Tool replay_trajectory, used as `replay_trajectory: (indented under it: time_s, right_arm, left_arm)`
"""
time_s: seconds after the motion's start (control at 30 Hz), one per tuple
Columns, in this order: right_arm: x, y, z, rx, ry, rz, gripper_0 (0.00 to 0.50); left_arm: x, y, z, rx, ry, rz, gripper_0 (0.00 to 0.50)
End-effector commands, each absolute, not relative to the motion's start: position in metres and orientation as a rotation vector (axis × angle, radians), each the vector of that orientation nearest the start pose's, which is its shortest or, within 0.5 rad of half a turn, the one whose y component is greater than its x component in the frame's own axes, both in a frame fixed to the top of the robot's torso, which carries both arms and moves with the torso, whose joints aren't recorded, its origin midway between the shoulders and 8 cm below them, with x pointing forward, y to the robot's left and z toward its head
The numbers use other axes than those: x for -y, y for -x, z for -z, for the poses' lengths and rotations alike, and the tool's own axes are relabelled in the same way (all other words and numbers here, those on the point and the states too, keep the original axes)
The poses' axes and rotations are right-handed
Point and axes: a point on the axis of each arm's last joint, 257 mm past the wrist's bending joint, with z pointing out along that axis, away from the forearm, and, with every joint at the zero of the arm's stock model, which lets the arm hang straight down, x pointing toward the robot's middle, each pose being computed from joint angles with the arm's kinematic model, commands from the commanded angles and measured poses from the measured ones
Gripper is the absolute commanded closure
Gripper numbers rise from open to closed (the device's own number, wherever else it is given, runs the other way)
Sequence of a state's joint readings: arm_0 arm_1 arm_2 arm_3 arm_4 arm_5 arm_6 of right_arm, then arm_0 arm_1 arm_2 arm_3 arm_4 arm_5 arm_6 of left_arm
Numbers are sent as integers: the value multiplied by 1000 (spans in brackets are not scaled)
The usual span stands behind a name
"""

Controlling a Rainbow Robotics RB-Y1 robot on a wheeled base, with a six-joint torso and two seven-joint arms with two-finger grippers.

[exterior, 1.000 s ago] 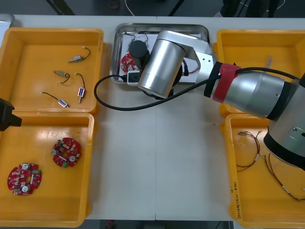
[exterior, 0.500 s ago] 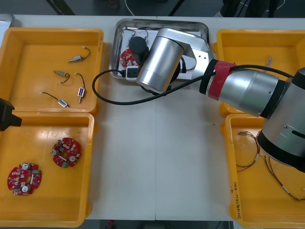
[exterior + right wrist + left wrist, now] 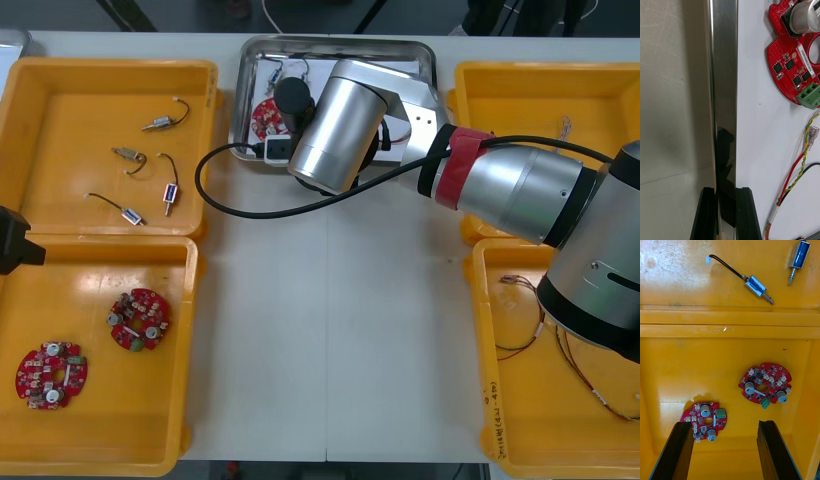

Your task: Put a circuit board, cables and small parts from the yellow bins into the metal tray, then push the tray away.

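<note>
Clamped on the rim of the metal tray (image 3: 724, 75), the right gripper (image 3: 725, 191) has its jaws nearly together, held apart only by the thin steel wall between them. One black finger stands on the table side of the wall and the other on the tray's white inside. Inside the tray, near that wall, lies a round red circuit board (image 3: 793, 63), and a red and yellow cable (image 3: 801, 165) runs just beside it towards the inner finger. From above, the right arm (image 3: 500, 185) reaches across the table from the right, its wrist covering the tray's near edge; the tray sits at the far edge of the table between the yellow bins.

Over at the left, the left gripper (image 3: 724, 423) hangs with its jaws wide apart and nothing between them, above the near left bin (image 3: 730, 352). Two more boards (image 3: 765, 384) lie on that bin's floor, apart from each other and clear of the fingers. Beyond the bin's wall, small metal parts (image 3: 758, 287) with black leads lie in the far left bin (image 3: 60, 110). Thin cables (image 3: 525, 315) rest in the near right bin (image 3: 490, 400).
</note>
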State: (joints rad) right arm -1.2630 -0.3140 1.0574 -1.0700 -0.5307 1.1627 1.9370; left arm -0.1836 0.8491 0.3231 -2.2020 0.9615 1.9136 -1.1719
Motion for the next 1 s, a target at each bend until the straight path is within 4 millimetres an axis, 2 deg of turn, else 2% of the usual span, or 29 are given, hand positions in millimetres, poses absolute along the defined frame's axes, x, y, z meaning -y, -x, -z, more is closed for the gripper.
replay_trajectory:
  time_s: [0.03,0.07,0.1,0.13,0.2,0.43,0.67,0.87,1.0]
  right_arm:
    - [-14,-625,148,-1715,1681,715,392]
    - [-13,-626,148,-1715,1680,718,324]
    - [-14,-625,148,-1713,1682,718,188]
    - [-13,-626,148,-1715,1680,718,89]
    - [-10,-626,149,-1721,1680,724,19]
    - [-5,-628,143,-1735,1671,747,9]
    - [-1,-613,131,-1810,1662,716,10]
    - [2,-587,118,-1878,1664,685,0]
    - [18,-563,109,-1950,1671,679,0]
  left_arm:
    - [-383,-368,129,-2647,-46,-66,0]
    - [-383,-368,129,-2647,-46,-66,0]
    - [-383,-368,129,-2647,-46,-66,0]
    - [-383,-368,129,-2647,-46,-66,0]
    - [-383,-368,129,-2647,-46,-66,0]
    - [-383,-368,129,-2647,-46,-66,0]
    - [-383,-368,129,-2647,-46,-66,0]
    - [-383,-368,129,-2647,-46,-66,0]
    - [-383,-368,129,-2647,-46,-66,0]
